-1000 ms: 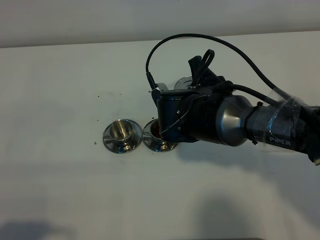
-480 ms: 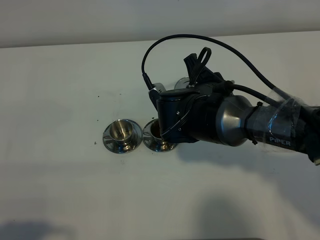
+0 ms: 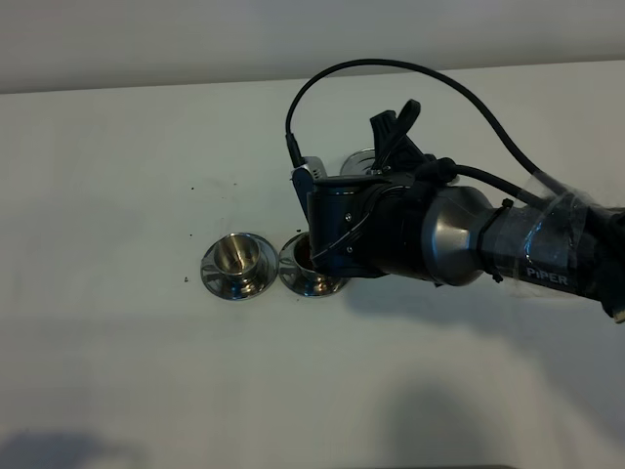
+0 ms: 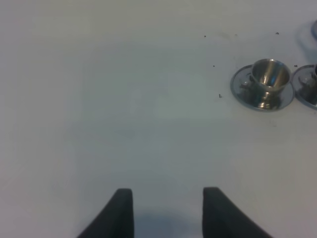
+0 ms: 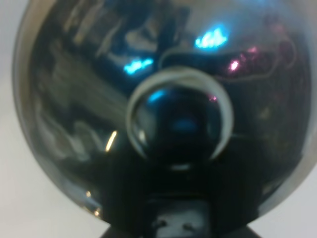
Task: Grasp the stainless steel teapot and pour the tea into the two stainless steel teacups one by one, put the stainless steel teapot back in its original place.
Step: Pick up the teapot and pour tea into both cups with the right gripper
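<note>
Steel teapot fills my wrist view, gripped by my right pincer above the tea-dark cup. My next target, the empty cup, lies just left of it, centre-left of the frame.

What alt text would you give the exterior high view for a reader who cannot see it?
The right arm reaches from the right over a white table, its end covering part of one steel teacup that looks dark inside. Just left of it, a second teacup stands empty on its round saucer.
</note>
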`<move>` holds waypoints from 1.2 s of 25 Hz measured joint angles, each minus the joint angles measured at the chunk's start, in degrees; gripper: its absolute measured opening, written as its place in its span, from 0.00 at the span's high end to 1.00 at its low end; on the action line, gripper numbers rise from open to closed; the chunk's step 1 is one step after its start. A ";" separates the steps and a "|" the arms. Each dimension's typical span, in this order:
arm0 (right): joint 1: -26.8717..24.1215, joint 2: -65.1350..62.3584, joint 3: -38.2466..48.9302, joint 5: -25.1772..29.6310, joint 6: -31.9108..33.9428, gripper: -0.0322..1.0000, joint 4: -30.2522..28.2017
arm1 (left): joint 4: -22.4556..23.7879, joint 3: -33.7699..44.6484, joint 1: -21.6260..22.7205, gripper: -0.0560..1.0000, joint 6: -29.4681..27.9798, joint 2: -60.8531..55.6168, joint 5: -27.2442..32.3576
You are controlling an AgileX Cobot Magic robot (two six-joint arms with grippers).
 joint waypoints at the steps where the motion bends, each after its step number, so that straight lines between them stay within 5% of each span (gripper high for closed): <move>1: 0.00 0.00 0.00 0.00 0.55 0.80 1.04 | 0.00 0.00 0.00 0.60 0.00 0.00 0.00; 9: 0.00 0.00 0.00 0.94 2.59 0.80 7.47 | 0.00 0.00 0.00 0.60 0.00 0.00 0.00; 20: 0.00 -4.49 -0.04 1.49 16.30 0.80 16.45 | 0.00 0.00 0.00 0.60 0.00 0.00 0.00; 30: -4.75 -8.68 -0.38 0.09 19.81 0.80 38.34 | 0.00 0.00 0.00 0.60 0.00 0.00 0.00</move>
